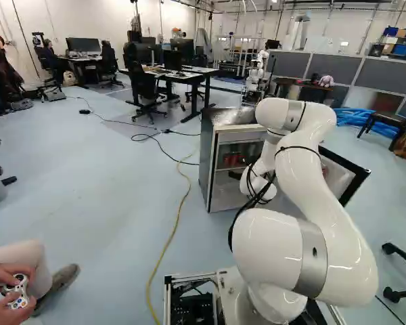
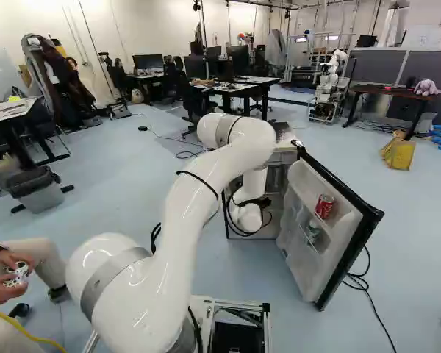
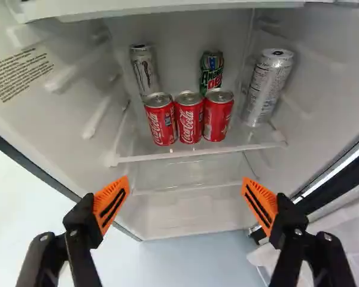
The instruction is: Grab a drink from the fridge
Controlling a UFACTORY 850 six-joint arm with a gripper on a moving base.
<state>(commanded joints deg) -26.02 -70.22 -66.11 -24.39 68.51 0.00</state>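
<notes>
Had the tool (image 3: 186, 180) wide apart and empty, facing into the fridge (image 3: 66, 125), probably to get round a red can (image 3: 189, 119) in there.

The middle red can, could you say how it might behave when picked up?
The middle red can would probably feel firm, as its metal wall shows no dents. Being smooth and round, it might slip or roll if tipped. It may jostle the outer red cans, which stand tight beside it.

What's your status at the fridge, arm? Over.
Gripper open, nothing held. Three red cans upright on shelf ahead. Other cans behind and beside; front approach looks clear.
</notes>
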